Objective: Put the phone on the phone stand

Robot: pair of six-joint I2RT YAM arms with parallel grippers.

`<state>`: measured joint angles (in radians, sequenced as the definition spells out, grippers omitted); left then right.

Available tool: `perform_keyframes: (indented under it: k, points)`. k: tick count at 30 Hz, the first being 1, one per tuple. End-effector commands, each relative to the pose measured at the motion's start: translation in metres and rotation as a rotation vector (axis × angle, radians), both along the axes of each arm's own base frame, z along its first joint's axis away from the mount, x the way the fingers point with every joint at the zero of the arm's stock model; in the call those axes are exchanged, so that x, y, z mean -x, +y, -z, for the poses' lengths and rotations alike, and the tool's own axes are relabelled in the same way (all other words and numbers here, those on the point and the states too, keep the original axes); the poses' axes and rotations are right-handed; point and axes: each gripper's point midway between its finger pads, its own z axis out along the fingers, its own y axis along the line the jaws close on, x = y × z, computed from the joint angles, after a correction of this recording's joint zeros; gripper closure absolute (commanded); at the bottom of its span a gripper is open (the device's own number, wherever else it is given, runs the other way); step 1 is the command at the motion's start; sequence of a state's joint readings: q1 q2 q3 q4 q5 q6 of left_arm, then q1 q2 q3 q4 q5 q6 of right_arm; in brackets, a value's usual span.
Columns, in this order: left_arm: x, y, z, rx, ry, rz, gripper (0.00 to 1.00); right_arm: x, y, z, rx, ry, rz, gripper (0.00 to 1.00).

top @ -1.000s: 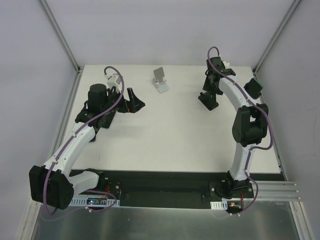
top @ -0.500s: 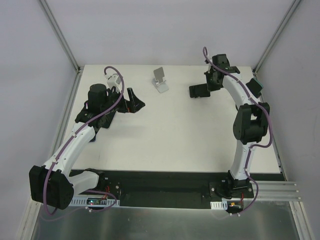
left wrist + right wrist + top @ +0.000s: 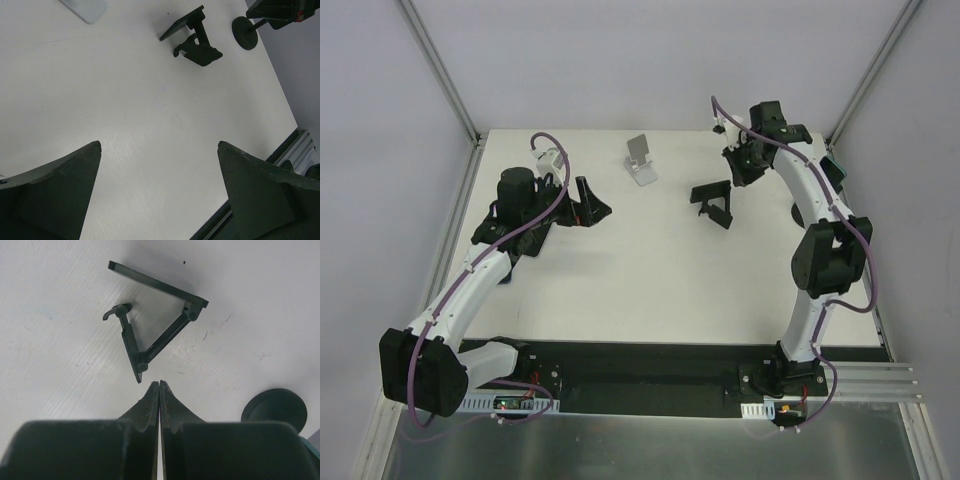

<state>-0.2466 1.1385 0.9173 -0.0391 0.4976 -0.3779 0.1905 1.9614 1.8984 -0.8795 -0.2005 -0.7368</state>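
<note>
Progress nil: black phone stand (image 3: 160,287) lies tipped on the table (image 3: 620,280) just beyond my right gripper (image 3: 159,385), jaws together, empty; left gripper (image 3: 159,144) spread wide, empty — phone (image 3: 833,170), apparently the teal-edged slab, sits apart at the right edge.

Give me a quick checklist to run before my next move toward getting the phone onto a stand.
1. Right claw free: ok. It is shut on nothing.
2. Left claw ready: ok. It is open and empty.
3. Black stand upright: not ok. It lies on its side on the table, apart from the right claw.
4. White stand free: ok. It stands at the far side with nothing on it.
5. Phone located: cannot tell. A teal-edged dark object sits near a round base at the right edge, only partly in view.
</note>
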Motion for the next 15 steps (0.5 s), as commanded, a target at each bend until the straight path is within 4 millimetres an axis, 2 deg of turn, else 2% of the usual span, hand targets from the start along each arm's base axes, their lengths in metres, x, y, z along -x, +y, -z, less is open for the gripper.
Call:
perform_keyframes:
  k: [1,2,3,4,5,6,7,8,9,10,11,12,13,15]
  points:
    - [-0.003,-0.001,-0.01,0.022,-0.034,0.014,0.01,0.021,-0.006,-0.039,0.014,-0.089,-0.025,1.0]
    - [-0.002,-0.002,-0.011,0.027,-0.031,0.021,0.01,0.019,-0.009,-0.041,0.022,-0.101,0.012,0.99]
    - [-0.003,-0.003,-0.011,0.03,-0.031,0.025,0.01,0.013,-0.009,-0.045,0.01,-0.126,0.073,0.92]
    - [-0.003,-0.003,-0.012,0.033,-0.03,0.027,0.01,0.01,-0.009,-0.048,-0.05,-0.117,0.234,0.84]
    - [-0.002,-0.004,-0.012,0.035,-0.028,0.028,0.01,0.007,-0.014,-0.051,-0.068,-0.122,0.366,0.74]
    - [-0.002,-0.004,-0.011,0.034,-0.029,0.028,0.01,0.009,-0.009,-0.053,-0.131,-0.102,0.452,0.54]
    - [-0.002,-0.003,-0.01,0.032,-0.026,0.025,0.01,0.02,-0.004,-0.033,-0.186,-0.037,0.537,0.47]
    - [-0.003,-0.003,-0.011,0.032,-0.027,0.024,0.02,0.03,0.017,-0.021,-0.358,0.061,0.694,0.4]
    - [-0.002,-0.003,-0.011,0.032,-0.027,0.025,0.01,0.019,0.032,-0.043,-0.518,-0.016,0.715,0.3]
    - [-0.002,-0.003,-0.011,0.032,-0.027,0.025,0.01,0.02,0.04,-0.039,-0.607,-0.003,0.786,0.15]
    - [-0.002,-0.004,-0.01,0.034,-0.025,0.028,0.01,0.035,0.037,-0.013,-0.612,0.011,0.864,0.04]
    - [-0.003,-0.003,-0.01,0.033,-0.025,0.023,0.01,0.026,0.051,-0.023,-0.708,-0.037,0.915,0.04]
    - [-0.002,-0.003,-0.009,0.033,-0.022,0.026,0.02,0.028,0.052,-0.015,-0.709,-0.063,0.943,0.04]
    - [-0.003,-0.003,-0.008,0.031,-0.02,0.027,0.02,0.03,0.04,0.0,-0.678,-0.129,1.08,0.04]
